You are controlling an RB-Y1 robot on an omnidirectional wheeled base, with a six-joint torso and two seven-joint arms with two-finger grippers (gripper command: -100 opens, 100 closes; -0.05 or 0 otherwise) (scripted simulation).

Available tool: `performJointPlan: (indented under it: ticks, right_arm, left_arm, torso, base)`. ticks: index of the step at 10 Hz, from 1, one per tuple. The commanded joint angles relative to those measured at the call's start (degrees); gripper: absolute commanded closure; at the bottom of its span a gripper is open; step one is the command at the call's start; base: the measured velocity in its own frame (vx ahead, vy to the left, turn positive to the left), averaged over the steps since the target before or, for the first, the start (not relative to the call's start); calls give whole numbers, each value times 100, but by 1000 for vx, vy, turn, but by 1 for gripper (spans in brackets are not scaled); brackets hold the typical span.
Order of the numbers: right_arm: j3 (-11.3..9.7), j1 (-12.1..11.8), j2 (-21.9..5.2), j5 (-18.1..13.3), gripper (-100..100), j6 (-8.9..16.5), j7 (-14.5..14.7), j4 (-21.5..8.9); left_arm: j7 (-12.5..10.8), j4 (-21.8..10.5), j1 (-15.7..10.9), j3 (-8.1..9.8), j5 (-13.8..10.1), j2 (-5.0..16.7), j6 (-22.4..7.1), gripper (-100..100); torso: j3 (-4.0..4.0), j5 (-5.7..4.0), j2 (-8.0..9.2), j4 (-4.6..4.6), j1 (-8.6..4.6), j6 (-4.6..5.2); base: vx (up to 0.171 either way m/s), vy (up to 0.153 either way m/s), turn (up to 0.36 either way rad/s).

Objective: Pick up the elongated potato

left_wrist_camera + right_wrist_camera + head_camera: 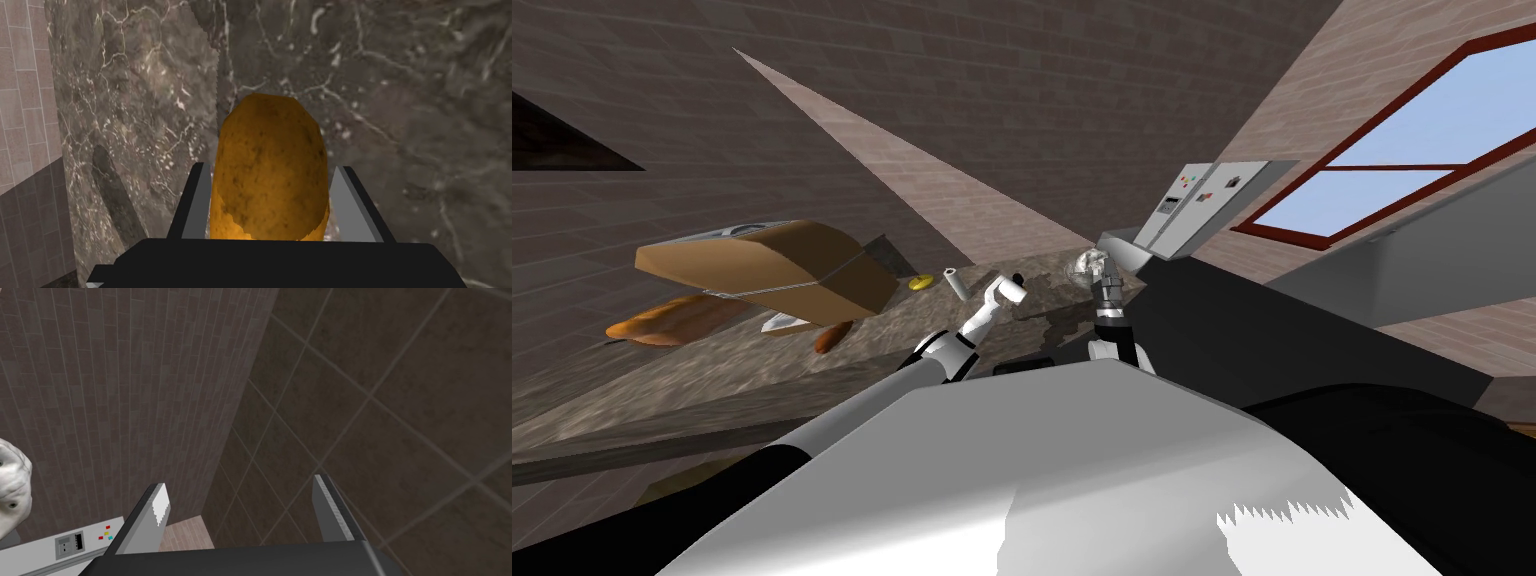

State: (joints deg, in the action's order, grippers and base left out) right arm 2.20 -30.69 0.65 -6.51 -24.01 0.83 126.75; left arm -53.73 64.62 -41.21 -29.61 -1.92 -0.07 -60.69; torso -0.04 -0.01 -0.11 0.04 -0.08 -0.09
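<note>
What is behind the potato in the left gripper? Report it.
The left gripper is shut on the potato. Behind it is the dark, veined marble counter, with a long shadow off to one side. The potato covers the patch straight behind it, so contact with the counter cannot be judged.

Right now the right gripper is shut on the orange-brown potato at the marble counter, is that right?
No, the left gripper has it. The left wrist view shows its fingers pressing the sides of the orange-brown potato at the marble counter. The right gripper stands open with nothing between its fingers.
</note>
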Motion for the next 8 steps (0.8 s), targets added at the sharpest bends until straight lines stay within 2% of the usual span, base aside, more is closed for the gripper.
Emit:
performJointPlan:
  ticks: [1, 4, 5, 6, 7, 8]
  right_arm:
    - [0, 0, 0, 0, 0, 0, 0, 0]
    - [0, 0, 0, 0, 0, 0, 0, 0]
    - [0, 0, 0, 0, 0, 0, 0, 0]
    - [0, 0, 0, 0, 0, 0, 0, 0]
    - [0, 0, 0, 0, 0, 0, 0, 0]
    - [1, 0, -1, 0, 0, 0, 0, 0]
  left_arm:
    - [0, 0, 0, 0, 0, 0, 0, 100]
    - [1, 4, -9, 3, 4, 5, 6, 100]
    - [0, 4, -8, 4, 4, 4, 5, 0]
    - [-78, 143, -48, -61, -22, 13, -168, 100]
    - [-115, 187, -75, -90, -33, 11, -240, 100]
    - [-90, 149, -54, -74, -11, 2, -164, 100]
  torso:
    - [0, 0, 0, 0, 0, 0]
    - [-1, 2, 4, -5, 4, 1]
    - [0, 1, 5, -5, 4, 1]
    - [1, 1, 5, -4, 4, 1]
    - [4, 3, 12, -3, 14, 2]
    - [9, 5, 21, -2, 22, 2]
  base:
    - [0, 0, 0]
    - [0, 0, 0]
    - [0, 0, 0]
    - [-17, 35, -1]
    - [-39, 55, -7]
    - [-20, 24, -8]
